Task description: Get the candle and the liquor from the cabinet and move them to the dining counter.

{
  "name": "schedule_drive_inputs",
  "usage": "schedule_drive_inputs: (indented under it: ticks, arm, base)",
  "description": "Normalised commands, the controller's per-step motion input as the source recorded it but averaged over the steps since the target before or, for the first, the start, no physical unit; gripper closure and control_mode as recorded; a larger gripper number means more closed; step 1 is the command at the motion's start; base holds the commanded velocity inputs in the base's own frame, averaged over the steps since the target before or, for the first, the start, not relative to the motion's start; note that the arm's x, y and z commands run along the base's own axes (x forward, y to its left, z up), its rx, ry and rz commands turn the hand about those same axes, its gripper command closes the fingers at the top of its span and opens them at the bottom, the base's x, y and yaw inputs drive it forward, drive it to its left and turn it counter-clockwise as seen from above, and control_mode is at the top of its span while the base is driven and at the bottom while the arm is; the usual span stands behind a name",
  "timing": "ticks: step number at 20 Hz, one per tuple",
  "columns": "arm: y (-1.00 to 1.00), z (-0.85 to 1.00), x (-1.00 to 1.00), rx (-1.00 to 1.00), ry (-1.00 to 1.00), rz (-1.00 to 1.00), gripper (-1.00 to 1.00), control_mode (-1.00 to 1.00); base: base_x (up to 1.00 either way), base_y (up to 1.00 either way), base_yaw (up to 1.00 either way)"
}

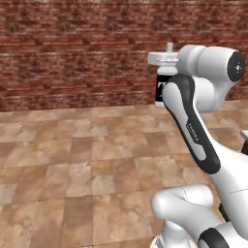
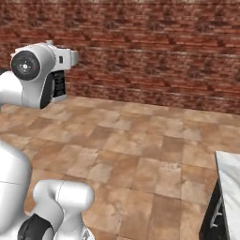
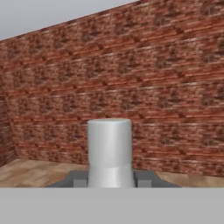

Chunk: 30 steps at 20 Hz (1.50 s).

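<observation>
The liquor (image 1: 161, 89) hangs in the air, its black body and white label peeking out beside the arm's elbow; its pale stopper (image 3: 110, 151) stands between the gripper (image 3: 110, 178) fingertips, clamped tight at the neck; the bottle is well above the tiled floor (image 1: 87, 160), brick wall (image 2: 154, 56) behind; a corner of the dining counter (image 2: 230, 178) shows at the lower right of the right base view.
</observation>
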Motion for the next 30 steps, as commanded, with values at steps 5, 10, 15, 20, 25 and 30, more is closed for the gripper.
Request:
schedule_drive_inputs:
  ticks: [5,10,15,20,25,30]
  arm:
    - [0.0,0.0,0.0,0.0,0.0,0.0,1.0,1.0]
    - [0.0,0.0,0.0,0.0,0.0,0.0,1.0,1.0]
    - [0.0,0.0,0.0,0.0,0.0,0.0,1.0,1.0]
    - [0.0,0.0,0.0,0.0,0.0,0.0,1.0,1.0]
    - [0.0,0.0,0.0,0.0,0.0,0.0,1.0,1.0]
    - [0.0,0.0,0.0,0.0,0.0,0.0,1.0,1.0]
  base:
    - [1.0,0.0,-0.25]
    - [0.89,0.16,-0.64]
    - [0.72,0.36,-0.72]
    - [0.59,0.45,-0.78]
    - [0.37,0.44,-0.86]
    - [0.02,0.12,-0.99]
